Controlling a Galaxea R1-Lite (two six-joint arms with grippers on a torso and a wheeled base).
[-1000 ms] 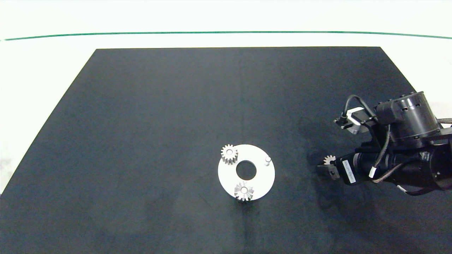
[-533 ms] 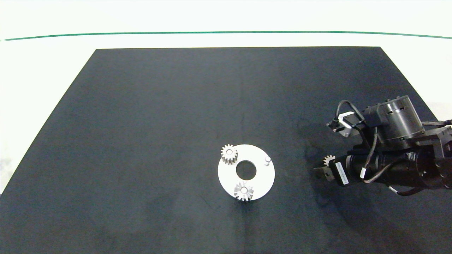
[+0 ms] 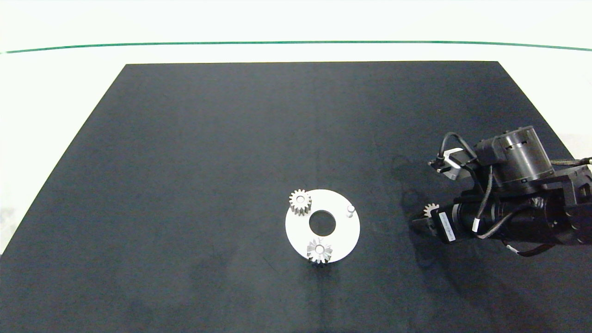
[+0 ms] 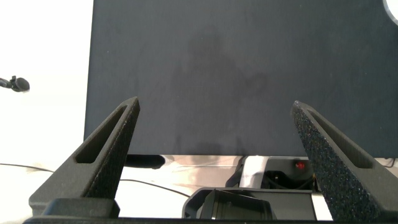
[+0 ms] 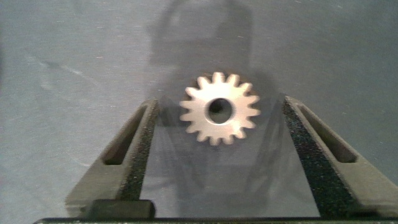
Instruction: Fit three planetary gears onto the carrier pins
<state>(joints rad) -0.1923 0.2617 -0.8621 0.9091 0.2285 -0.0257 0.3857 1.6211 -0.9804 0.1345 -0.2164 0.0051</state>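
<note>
The white carrier disc lies on the black mat. Two planetary gears sit on carrier pins: one at the far left, one at the near edge. A third pin on the disc's right side stands bare. To the right of the disc, the third silvery gear lies flat on the mat. My right gripper is open around it, one finger on each side, with a gap to the teeth. My left gripper is open and holds nothing; it is outside the head view.
The black mat covers most of the white table. A green line runs along the far side. The left wrist view shows the mat's edge, with cables and robot parts beyond it.
The right arm has dropped lower over the mat and shifted slightly left around the loose gear. That gear, the disc and the other two gears have not moved.
</note>
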